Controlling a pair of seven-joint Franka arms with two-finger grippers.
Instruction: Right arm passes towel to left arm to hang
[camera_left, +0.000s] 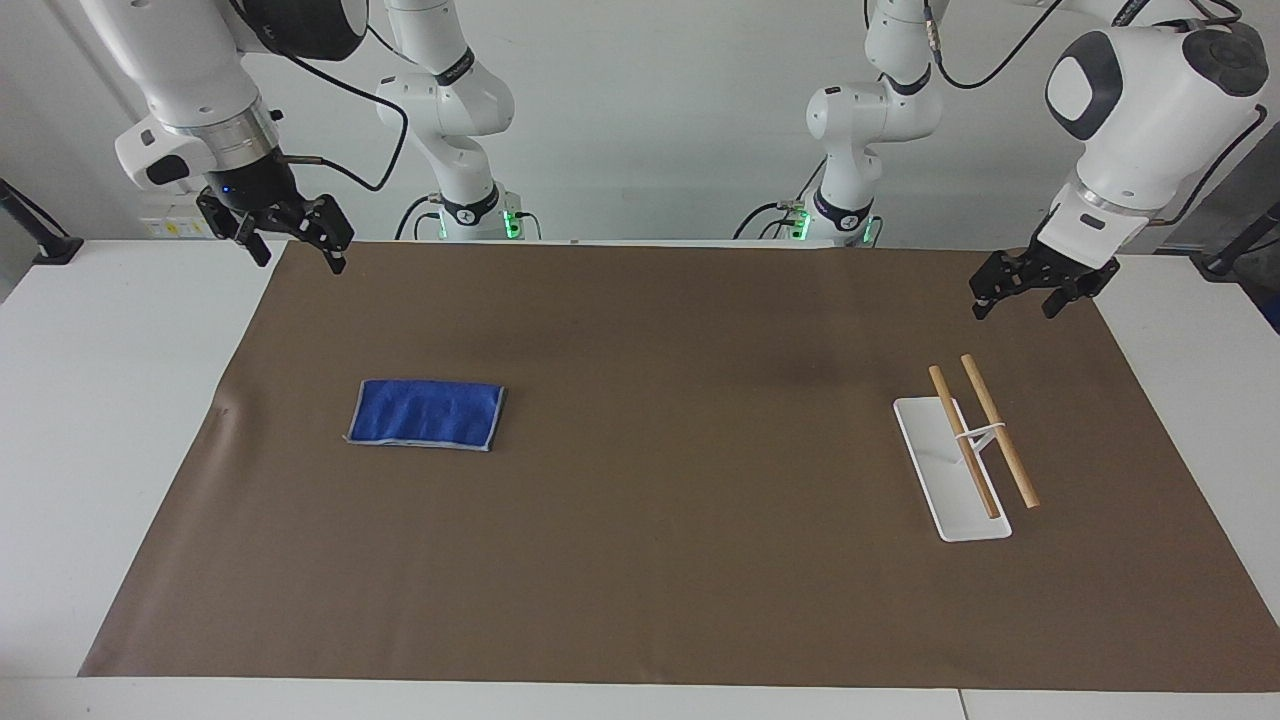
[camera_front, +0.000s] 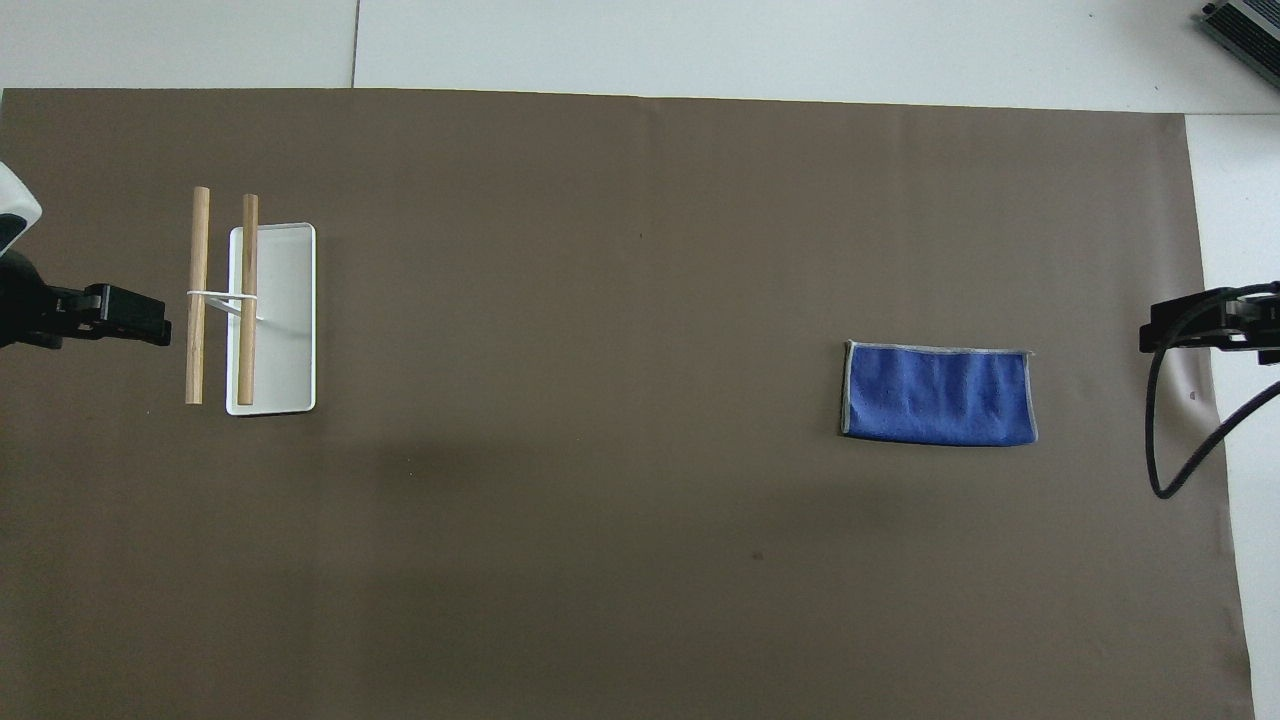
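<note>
The blue towel (camera_left: 425, 414) lies folded flat on the brown mat, toward the right arm's end of the table, and shows again in the overhead view (camera_front: 938, 394). My right gripper (camera_left: 300, 262) hangs open and empty above the mat's edge at that end, well apart from the towel; its tip shows in the overhead view (camera_front: 1152, 335). My left gripper (camera_left: 1014, 310) hangs open and empty over the mat's edge at the left arm's end, close to the rack; from overhead (camera_front: 155, 328) it sits beside the wooden bars.
A white tray (camera_left: 925, 450) (camera_front: 290, 330) carrying two wooden bars (camera_left: 997, 430) on a thin white stand rests toward the left arm's end. The brown mat (camera_left: 660, 520) covers most of the white table. A black cable (camera_front: 1165, 440) loops down from the right gripper.
</note>
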